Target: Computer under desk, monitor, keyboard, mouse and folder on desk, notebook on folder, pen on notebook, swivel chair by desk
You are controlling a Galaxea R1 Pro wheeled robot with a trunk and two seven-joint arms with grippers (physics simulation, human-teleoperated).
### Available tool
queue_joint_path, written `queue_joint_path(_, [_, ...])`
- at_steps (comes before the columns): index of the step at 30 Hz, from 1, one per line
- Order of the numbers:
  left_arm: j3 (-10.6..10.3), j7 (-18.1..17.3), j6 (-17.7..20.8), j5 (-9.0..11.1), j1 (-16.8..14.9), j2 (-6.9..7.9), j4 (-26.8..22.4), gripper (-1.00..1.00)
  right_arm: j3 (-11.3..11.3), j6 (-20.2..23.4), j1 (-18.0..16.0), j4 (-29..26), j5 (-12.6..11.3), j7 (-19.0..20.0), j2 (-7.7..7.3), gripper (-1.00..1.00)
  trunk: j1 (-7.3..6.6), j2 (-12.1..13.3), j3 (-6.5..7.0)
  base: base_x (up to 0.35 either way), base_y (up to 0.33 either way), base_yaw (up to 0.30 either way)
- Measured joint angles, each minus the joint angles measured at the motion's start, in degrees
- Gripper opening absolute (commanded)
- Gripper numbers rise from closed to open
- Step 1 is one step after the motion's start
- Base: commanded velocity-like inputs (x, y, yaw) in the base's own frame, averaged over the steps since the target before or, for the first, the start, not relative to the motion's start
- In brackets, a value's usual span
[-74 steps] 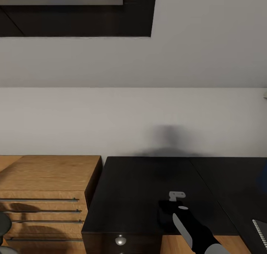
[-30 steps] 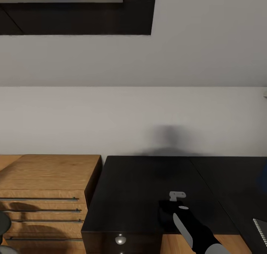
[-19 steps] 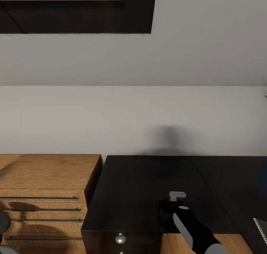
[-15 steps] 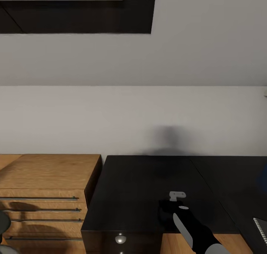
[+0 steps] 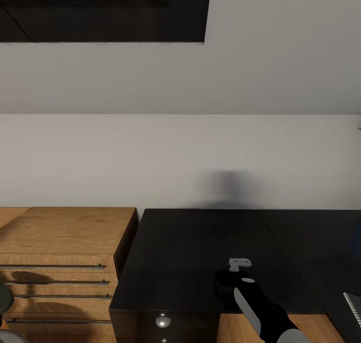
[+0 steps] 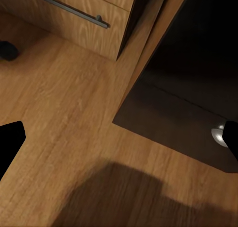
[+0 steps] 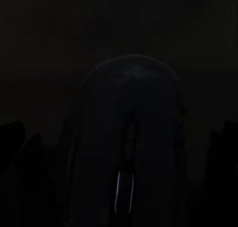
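Mouse on worktop, right tool over it

Mouse [image 7: 130, 137] lies on the glossy black worktop [image 5: 190, 243], near its front edge. Right tool [image 5: 226, 287] hangs over it, fingers apart on either side, contact not discernible in the dark. Left tool [image 6: 119, 140] spread open above the wooden floor [image 6: 74, 117], beside the drawer unit [image 6: 188, 122].

Plain pale wall [image 5: 150, 152] straight ahead, a soft grey shadow on it. Above the wall, a dark panel [image 5: 100, 17]. Below the wall, a wooden cabinet [image 5: 60, 243] with slim bar handles, standing on wood floor [image 6: 74, 132].
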Motion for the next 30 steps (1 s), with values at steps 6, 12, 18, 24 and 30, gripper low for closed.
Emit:
queue_joint_path(6, [0.03,0.0,0.0,0.0,0.0,0.05,0.0,1.0,0.01,0.0,0.0,0.0,0.01,-0.02,0.02,1.0,0.0,0.0,0.0,0.0,0.0,0.0])
queue_joint_path(12, [0.04,0.0,0.0,0.07,0.02,0.06,0.0,1.0,-0.03,0.0,0.0,0.01,0.06,-0.08,0.07,-1.0,0.0,0.0,0.0,0.0,0.0,0.0])
queue_joint_path(18, [0.04,0.0,0.0,0.09,0.0,0.06,0.0,1.0,-0.01,0.03,0.0,0.0,0.07,0.01,0.03,-1.0,0.0,0.0,0.0,0.0,0.0,0.0])
queue_joint_path(24, [0.04,0.0,0.0,0.17,0.0,0.06,0.0,1.0,-0.01,-0.02,0.0,0.0,0.03,0.05,0.0,-1.0,0.0,0.0,0.0,0.0,0.0,0.0])
queue_joint_path(30, [0.04,0.0,0.0,0.18,0.0,0.11,0.0,1.0,0.0,-0.01,0.0,0.01,0.06,0.03,0.01,-1.0,0.0,0.0,0.0,0.0,0.0,0.0])
